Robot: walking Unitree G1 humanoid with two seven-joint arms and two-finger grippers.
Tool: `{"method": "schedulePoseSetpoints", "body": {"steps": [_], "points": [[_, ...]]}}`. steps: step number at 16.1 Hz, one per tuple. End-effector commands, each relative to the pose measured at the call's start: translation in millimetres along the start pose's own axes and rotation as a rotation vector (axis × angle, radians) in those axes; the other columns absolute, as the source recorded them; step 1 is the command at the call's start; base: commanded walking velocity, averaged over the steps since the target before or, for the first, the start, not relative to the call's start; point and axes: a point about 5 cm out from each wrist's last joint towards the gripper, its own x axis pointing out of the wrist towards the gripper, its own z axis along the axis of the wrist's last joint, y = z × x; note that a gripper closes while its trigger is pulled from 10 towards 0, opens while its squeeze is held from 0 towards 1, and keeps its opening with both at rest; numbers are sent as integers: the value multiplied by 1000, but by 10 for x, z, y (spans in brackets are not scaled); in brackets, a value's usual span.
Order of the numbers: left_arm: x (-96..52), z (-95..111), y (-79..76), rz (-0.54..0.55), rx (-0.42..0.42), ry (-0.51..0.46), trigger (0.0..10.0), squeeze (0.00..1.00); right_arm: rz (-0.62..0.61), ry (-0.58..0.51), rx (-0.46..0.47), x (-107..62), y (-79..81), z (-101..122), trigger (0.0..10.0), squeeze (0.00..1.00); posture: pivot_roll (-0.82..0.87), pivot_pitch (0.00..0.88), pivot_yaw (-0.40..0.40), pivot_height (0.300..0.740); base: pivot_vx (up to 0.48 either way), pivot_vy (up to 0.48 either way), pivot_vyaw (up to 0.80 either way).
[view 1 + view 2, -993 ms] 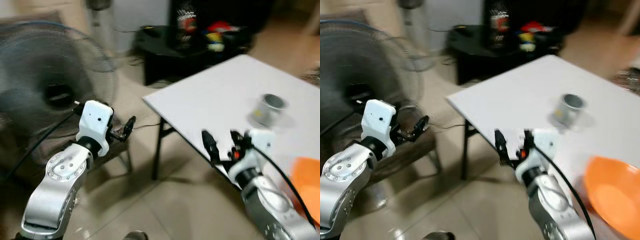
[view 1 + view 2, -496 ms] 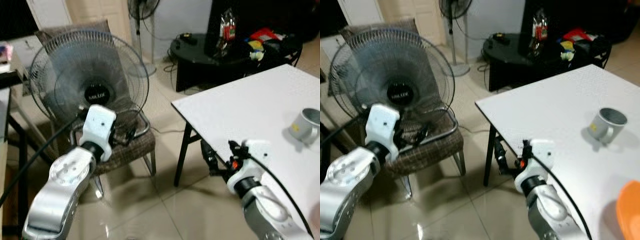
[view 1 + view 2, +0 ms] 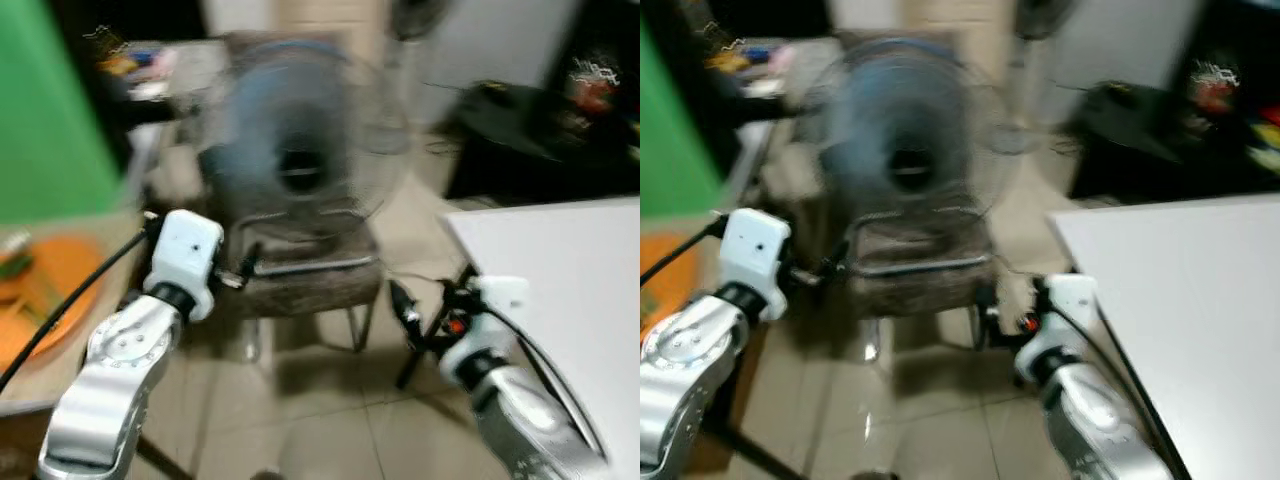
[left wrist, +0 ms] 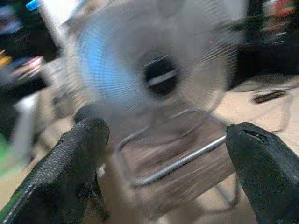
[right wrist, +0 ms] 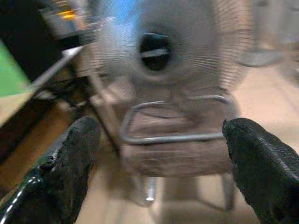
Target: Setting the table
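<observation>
- All now views motion-blurred; small detail unreadable.
- Left hand: held up left of centre in the left eye view, on the end of the silver left arm. Left wrist view shows both black fingers spread wide, nothing between them, nothing gripped.
- Right hand: right of centre, lower half of the left eye view, just beside the near corner of the white worktop. Right wrist view has its fingers wide apart too, empty.
- White worktop: right side of the head views; the part in frame is bare white surface.
- Orange plate: at the left edge of the left eye view, on a second, tan worktop. Something small and greenish lies on it, too blurred to identify. Well apart from both hands.
- Green panel fills the upper left of the left eye view.
- Pedestal fan: upper centre, sitting on a chair with a metal tube frame. Both wrist views look straight at the fan and chair through the finger gap.
- Dark low table with red and other coloured clutter in the upper right, behind the white worktop.
- Floor: glossy beige tiles below both arms.
</observation>
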Motion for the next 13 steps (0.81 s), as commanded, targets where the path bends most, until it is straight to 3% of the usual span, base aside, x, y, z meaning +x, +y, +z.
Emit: {"method": "schedulePoseSetpoints", "body": {"steps": [1, 13], "points": [[6, 51, -15, -1, 9, -20, 10000, 0, 3, 5, -4, 2, -34, 15, 10000, 1000, 90, 0, -14, 740, 0, 0, 800], [20, 75, -25, 12, 7, -29, 10000, 0, 66, 7, -7, 37, 6, 48, 10000, 1000, 96, 0, -25, 740, 0, 0, 800]]}}
